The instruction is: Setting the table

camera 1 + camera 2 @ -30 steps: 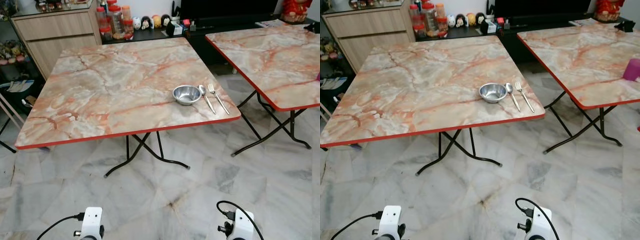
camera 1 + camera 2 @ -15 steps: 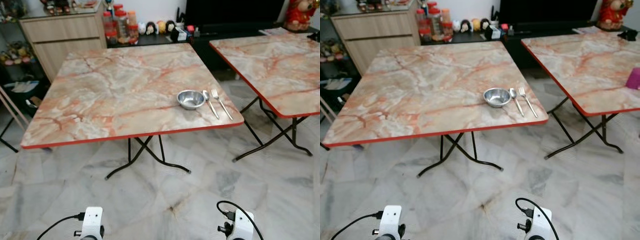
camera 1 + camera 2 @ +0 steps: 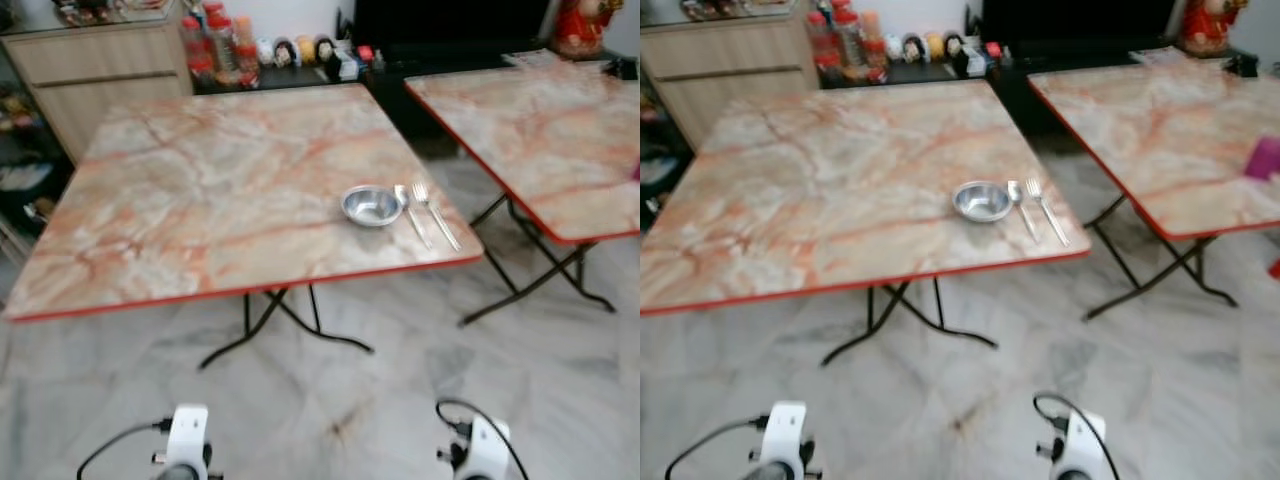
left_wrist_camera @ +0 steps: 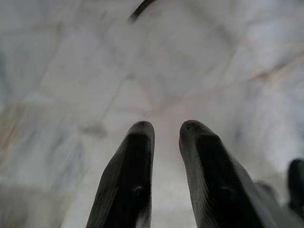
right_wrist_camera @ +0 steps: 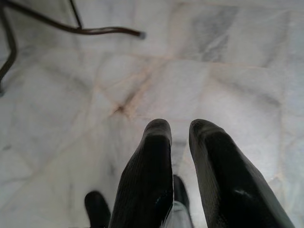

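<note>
Three pieces laid: a steel bowl [image 3: 371, 205], a spoon [image 3: 410, 212] and a fork [image 3: 436, 214] make one place setting on the near folding table [image 3: 200, 180].
Bowl: upright and, so far as the blur allows, with nothing in it — near the table's right front corner, set a little back from the red front edge.
Spoon: just beside the bowl on its right, handle toward the front edge.
Fork: just beside the spoon, nearest the right edge, lying parallel to it.
Second table [image 3: 540, 130]: well apart to the right, same marbled top; a pink object [image 3: 1263, 158] stands on it.
Sideboard [image 3: 100, 60]: beyond the near table's far left corner, with red-lidded jars [image 3: 212, 48] and small figurines beside it.
Left gripper [image 4: 166, 137]: hangs low over the marble floor [image 3: 400, 400], fingers [image 4: 137, 175] a narrow gap apart, holding nothing.
Right gripper [image 5: 180, 135]: likewise low over the floor, fingers slightly parted and empty.
Step in hand: probably walking, judging by the blur — either to fetch more tableware or to reach another seat.
Doing it well: keep both arms low and clear of the table's crossed black legs [image 3: 290, 320], and steady the body before any reach so the laid pieces are not nudged.
</note>
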`<state>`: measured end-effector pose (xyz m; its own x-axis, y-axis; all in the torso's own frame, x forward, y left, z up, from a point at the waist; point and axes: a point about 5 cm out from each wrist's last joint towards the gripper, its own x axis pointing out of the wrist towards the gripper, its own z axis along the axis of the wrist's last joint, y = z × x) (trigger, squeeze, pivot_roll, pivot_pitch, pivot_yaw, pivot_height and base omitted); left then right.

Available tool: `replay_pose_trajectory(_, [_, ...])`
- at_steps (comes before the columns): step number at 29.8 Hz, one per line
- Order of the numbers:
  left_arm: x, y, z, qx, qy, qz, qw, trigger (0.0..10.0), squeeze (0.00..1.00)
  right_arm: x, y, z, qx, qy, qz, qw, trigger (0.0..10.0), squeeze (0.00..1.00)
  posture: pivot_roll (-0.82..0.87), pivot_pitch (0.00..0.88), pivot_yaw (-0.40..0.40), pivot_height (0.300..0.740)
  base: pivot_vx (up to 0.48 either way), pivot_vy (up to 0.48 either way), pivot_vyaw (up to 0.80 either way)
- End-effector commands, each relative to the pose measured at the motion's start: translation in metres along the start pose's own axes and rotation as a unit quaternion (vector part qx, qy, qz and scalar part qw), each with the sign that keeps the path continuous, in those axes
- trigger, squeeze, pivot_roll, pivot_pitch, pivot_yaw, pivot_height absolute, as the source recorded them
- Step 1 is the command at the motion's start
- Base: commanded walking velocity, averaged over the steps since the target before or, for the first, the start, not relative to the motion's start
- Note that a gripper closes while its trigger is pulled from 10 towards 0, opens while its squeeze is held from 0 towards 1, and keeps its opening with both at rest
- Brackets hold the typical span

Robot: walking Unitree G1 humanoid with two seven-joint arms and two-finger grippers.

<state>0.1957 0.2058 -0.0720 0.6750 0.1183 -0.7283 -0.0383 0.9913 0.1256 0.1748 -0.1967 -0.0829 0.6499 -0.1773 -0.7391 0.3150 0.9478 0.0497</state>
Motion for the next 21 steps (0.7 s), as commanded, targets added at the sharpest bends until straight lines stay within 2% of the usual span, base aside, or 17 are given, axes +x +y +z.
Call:
replay_pose_trajectory(1, [-0.0012, -0.0007, -0.0069, 0.008, 0.017, 0.002, 1.000, 10.0, 0.00, -0.0008, -0.0034, -0.0025, 0.001, 0.005, -0.005, 1.000, 10.0, 0.00, -0.04, 0.000, 0.027, 0.740, 0.000, -0.307, 0.00])
replay_pose_trajectory(16, [-0.0019, -0.0004, -0.0098, 0.016, 0.023, -0.001, 1.000, 10.0, 0.00, -0.0001, -0.0017, -0.0009, 0.000, 0.005, -0.001, 1.000, 10.0, 0.00, -0.04, 0.000, 0.029, 0.740, 0.000, -0.327, 0.00])
replay_pose_trajectory(21, [-0.0018, 0.0004, -0.0092, 0.017, 0.022, 0.001, 1.000, 10.0, 0.00, -0.0006, -0.0014, -0.0026, 0.003, 0.006, -0.001, 1.000, 10.0, 0.00, -0.04, 0.000, 0.030, 0.740, 0.000, -0.325, -0.40])
